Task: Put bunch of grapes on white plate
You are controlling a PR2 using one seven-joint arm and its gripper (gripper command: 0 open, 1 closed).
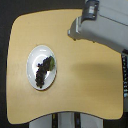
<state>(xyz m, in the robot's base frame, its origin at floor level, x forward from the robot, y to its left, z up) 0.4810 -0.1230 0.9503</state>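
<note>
Grapes, one dark bunch of grapes (44, 69), are seen lying on the single white plate (33, 56), toward the exterior view's left of a wooden table (85, 80). One grey arm (97, 27) is cut off by the frame's upper right corner (its gripper is blurred; the jaws' state cannot be told).

table (85, 85) surface open across middle, bottom and exterior view's right. sole obstacle on it: white plate (41, 67) near exterior view's left edge, bunch of grapes (45, 68) lying on it. robot arm (97, 27) overhangs top right corner, blocks passage there. top left corner free.
</note>
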